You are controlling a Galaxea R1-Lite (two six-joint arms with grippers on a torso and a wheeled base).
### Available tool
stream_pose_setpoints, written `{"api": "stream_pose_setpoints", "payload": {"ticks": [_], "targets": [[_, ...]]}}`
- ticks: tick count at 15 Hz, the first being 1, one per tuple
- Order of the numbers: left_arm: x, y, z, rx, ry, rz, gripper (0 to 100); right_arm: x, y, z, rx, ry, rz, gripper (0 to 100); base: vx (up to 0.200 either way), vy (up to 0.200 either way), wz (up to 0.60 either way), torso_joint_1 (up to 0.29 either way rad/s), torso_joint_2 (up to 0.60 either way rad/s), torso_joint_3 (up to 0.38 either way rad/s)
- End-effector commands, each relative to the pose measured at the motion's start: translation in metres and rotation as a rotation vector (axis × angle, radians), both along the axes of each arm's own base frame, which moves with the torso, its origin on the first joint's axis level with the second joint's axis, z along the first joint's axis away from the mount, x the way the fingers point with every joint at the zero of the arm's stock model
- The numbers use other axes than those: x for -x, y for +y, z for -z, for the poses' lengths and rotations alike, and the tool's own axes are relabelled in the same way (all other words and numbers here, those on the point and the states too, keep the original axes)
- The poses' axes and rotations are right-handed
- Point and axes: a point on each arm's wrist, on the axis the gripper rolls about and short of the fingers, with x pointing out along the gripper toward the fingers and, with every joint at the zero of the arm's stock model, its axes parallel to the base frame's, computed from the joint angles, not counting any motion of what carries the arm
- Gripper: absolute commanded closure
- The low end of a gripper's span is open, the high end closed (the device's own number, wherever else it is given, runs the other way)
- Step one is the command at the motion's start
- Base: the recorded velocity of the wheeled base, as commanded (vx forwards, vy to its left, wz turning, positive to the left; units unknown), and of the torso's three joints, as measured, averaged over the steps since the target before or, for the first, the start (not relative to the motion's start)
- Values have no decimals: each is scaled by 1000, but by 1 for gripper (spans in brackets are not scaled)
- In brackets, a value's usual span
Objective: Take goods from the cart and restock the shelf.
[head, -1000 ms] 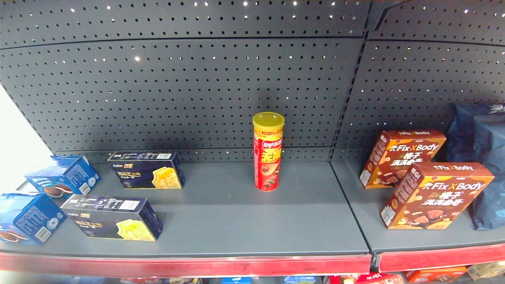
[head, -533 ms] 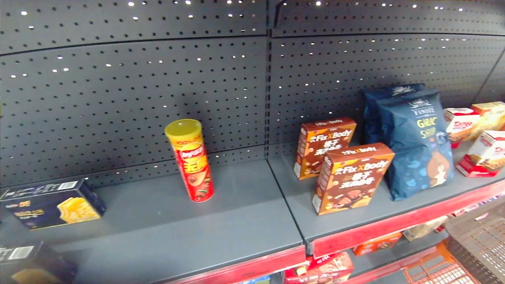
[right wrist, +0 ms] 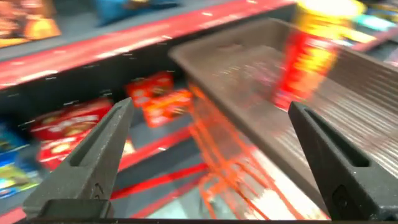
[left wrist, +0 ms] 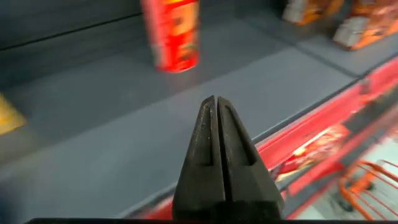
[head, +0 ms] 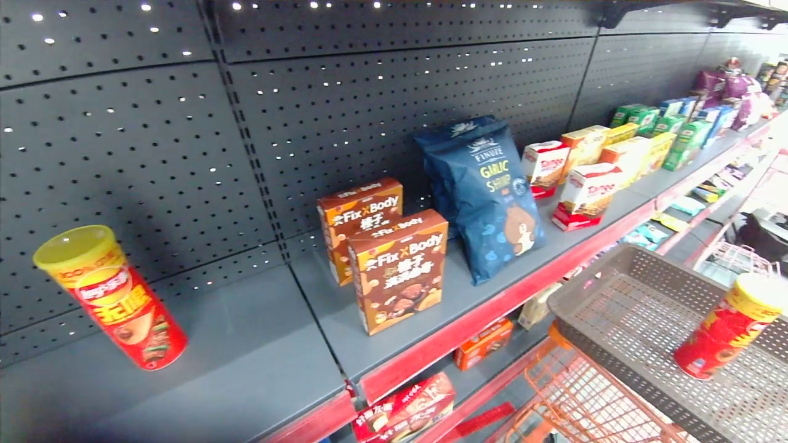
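Observation:
A red chip can with a yellow lid stands on the grey shelf at the left. A second red chip can stands in the grey basket on the orange cart at the lower right. My left gripper is shut with nothing in it, held in front of the shelf edge, a short way from the shelf's chip can. My right gripper is open and empty, with the basket and its chip can beyond its fingers.
Two brown snack boxes and a dark blue bag stand on the shelf's middle section. White, yellow and green boxes line the shelf to the right. Red packets lie on the lower shelf.
The head camera has swung to the right: the shelf's chip can has slid to the picture's left edge, and the cart, basket and second can have come into view.

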Motion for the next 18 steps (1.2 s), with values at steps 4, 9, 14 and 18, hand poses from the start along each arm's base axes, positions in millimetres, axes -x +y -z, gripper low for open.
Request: {"api": "stream_pose_setpoints", "payload": {"ticks": [4, 9, 14, 18], "targets": [[0, 0, 0, 0, 1, -1, 100, 0, 0, 0, 0, 0, 0, 0, 0, 0, -600, 5, 5, 1], [0, 0, 0, 0, 1, 0, 100, 0, 0, 0, 0, 0, 0, 0, 0, 0, -360, 1, 0, 1], [0, 0, 0, 0, 1, 0, 100, 0, 0, 0, 1, -5, -14, 0, 0, 0, 0, 0, 0, 0], [0, 0, 0, 0, 1, -1, 100, -25, 1, -80, -32, 61, -39, 0, 0, 0, 0, 0, 0, 0]]}}
